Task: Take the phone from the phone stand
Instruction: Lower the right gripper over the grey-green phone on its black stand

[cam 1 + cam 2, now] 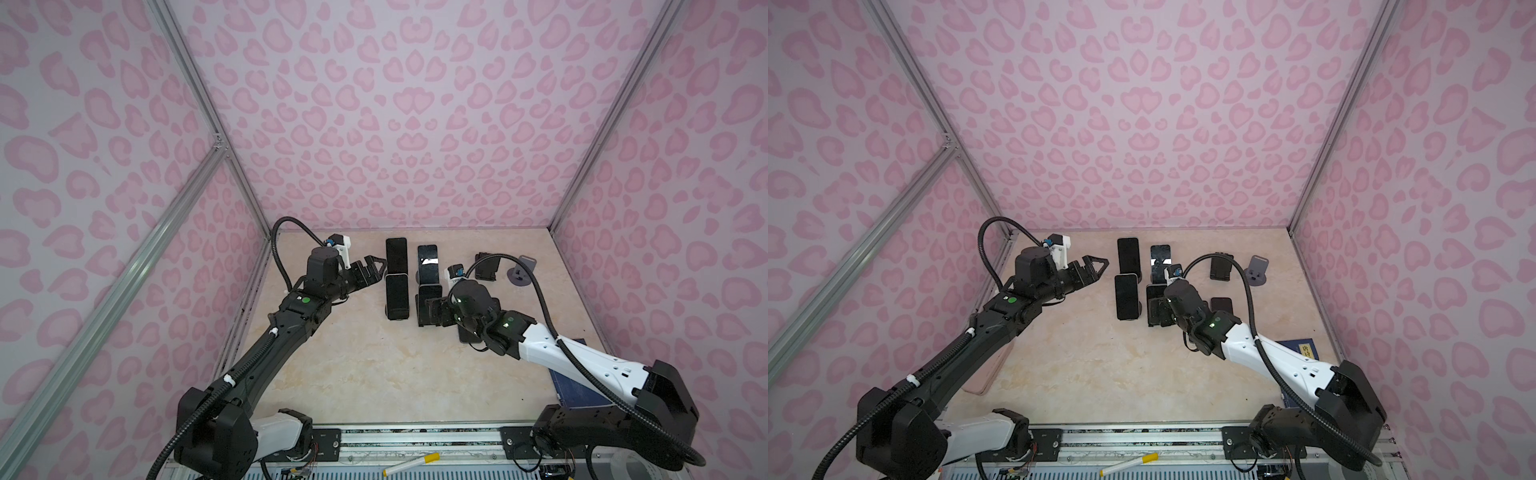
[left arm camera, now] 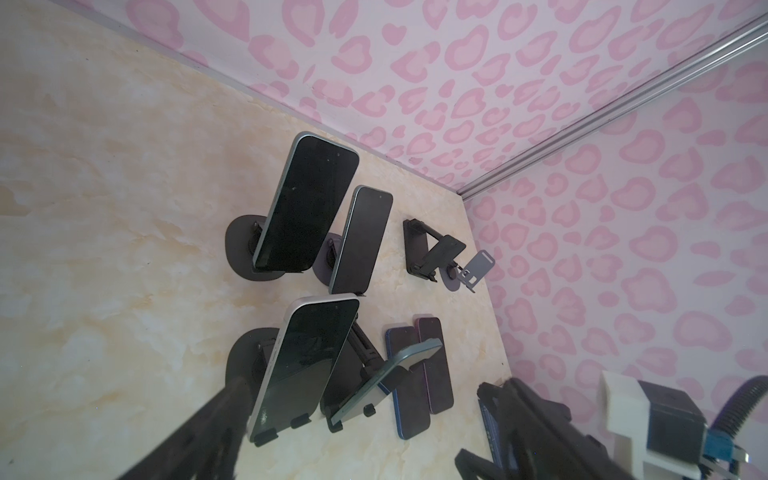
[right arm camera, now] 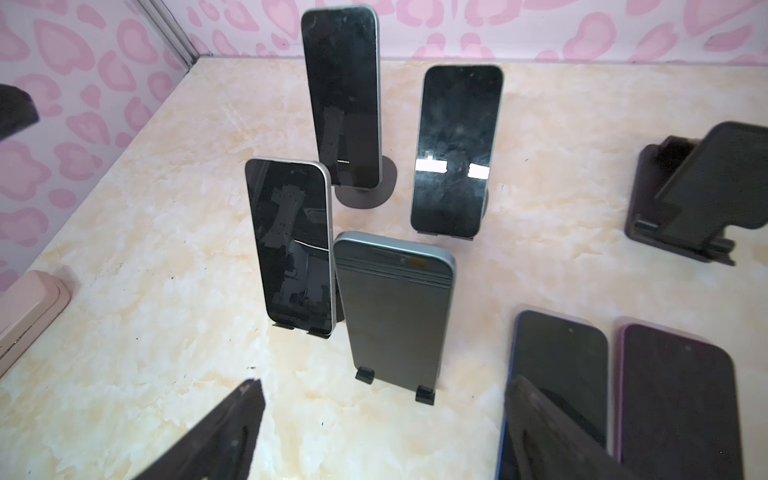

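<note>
Left pincer and right pincer stood open, empty; two phones lay flat on the table, while four others at centre frame rested on stands.

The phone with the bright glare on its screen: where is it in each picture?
In a top view: glare phone, back row, just right of centre.
In a top view: same place, partly behind the right wrist camera.
Left wrist: between the tall phone and the empty black stand.
Right wrist: behind the blue-grey phone.
Landmark: the tall phone, next to it in all four.
</note>
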